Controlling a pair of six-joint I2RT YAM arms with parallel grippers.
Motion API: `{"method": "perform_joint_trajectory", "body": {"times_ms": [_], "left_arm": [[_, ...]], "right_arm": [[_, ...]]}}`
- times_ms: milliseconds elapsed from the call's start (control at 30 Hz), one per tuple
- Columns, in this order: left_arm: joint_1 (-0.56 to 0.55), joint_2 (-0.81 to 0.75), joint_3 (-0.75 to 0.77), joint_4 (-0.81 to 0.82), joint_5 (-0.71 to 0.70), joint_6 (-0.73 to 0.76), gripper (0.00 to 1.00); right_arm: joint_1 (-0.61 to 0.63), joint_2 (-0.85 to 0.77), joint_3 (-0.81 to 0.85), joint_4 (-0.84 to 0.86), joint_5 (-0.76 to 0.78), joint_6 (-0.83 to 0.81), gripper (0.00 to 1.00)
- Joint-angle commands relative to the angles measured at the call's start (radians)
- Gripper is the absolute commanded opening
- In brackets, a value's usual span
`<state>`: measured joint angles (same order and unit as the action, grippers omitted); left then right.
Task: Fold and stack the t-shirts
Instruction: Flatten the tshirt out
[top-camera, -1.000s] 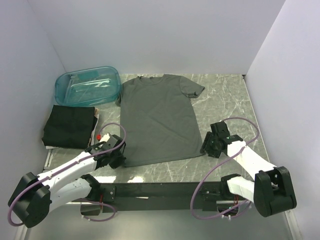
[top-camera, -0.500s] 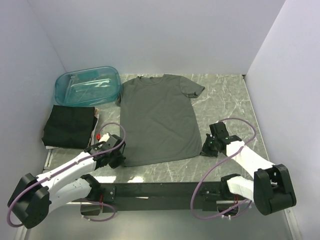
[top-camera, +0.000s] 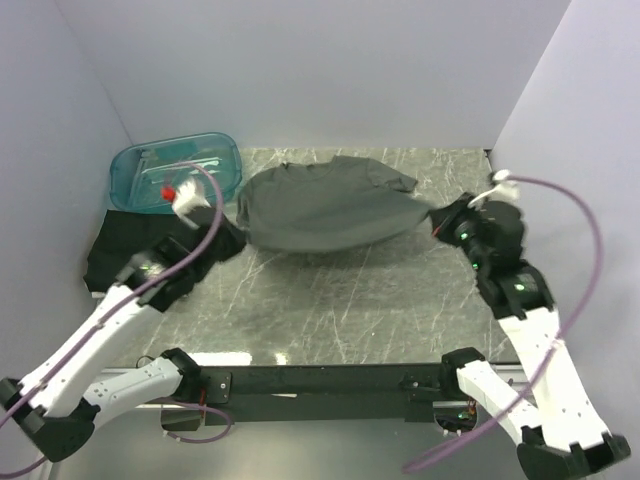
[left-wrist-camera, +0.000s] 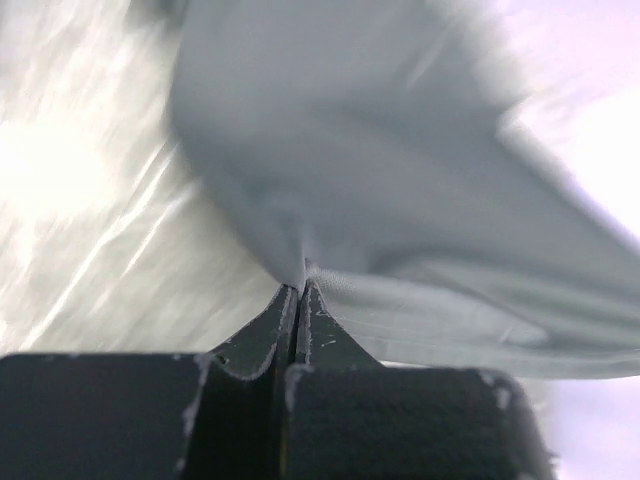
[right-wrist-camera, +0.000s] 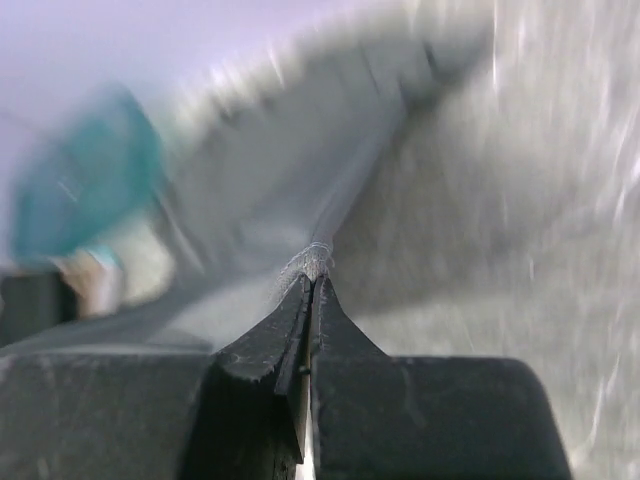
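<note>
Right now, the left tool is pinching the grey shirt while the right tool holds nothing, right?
Not quite. The right tool is not empty: it is shut on the grey shirt, with fabric pinched at its tips, as the right wrist view shows. The left tool is pinching the shirt, as you said.

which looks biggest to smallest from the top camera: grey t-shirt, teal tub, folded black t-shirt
1. grey t-shirt
2. teal tub and folded black t-shirt: too alike to rank, left arm hides part of the shirt
</note>
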<state>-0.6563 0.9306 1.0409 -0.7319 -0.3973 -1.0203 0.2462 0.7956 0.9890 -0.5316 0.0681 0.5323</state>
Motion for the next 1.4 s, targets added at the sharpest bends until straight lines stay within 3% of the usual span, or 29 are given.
{"method": "perform_joint_trajectory", "body": {"times_ms": [0, 233, 467, 633, 833, 900, 1067, 1167, 1367], "left_arm": [[-0.002, -0.038, 0.181, 0.081, -0.081, 0.173, 0.01], [-0.002, -0.085, 0.448, 0.267, 0.139, 0.354, 0.01], [-0.002, 0.005, 0.761, 0.276, 0.307, 0.446, 0.01], [-0.002, 0.134, 0.916, 0.247, 0.197, 0.517, 0.01], [0.003, 0.306, 0.971, 0.272, -0.05, 0.571, 0.01], [0.032, 0.391, 0.995, 0.273, -0.042, 0.58, 0.01], [0.26, 0.609, 1.128, 0.27, 0.135, 0.494, 0.01], [0.311, 0.71, 1.257, 0.313, 0.267, 0.502, 0.01], [0.377, 0.786, 1.358, 0.443, 0.388, 0.468, 0.01]], "right_arm": [[0.005, -0.039, 0.173, -0.008, 0.131, -0.055, 0.0], [0.004, -0.062, 0.544, -0.073, 0.243, -0.123, 0.0], [0.005, -0.021, 0.85, -0.117, 0.188, -0.218, 0.0], [0.005, 0.019, 0.93, -0.114, 0.192, -0.272, 0.0], [0.002, 0.095, 0.844, -0.007, 0.295, -0.328, 0.0], [0.002, 0.138, 0.84, 0.019, 0.331, -0.36, 0.0], [-0.025, 0.325, 0.873, 0.111, 0.371, -0.449, 0.0], [-0.076, 0.45, 0.967, 0.122, 0.316, -0.483, 0.0], [-0.148, 0.626, 1.283, 0.059, 0.176, -0.488, 0.0]]}}
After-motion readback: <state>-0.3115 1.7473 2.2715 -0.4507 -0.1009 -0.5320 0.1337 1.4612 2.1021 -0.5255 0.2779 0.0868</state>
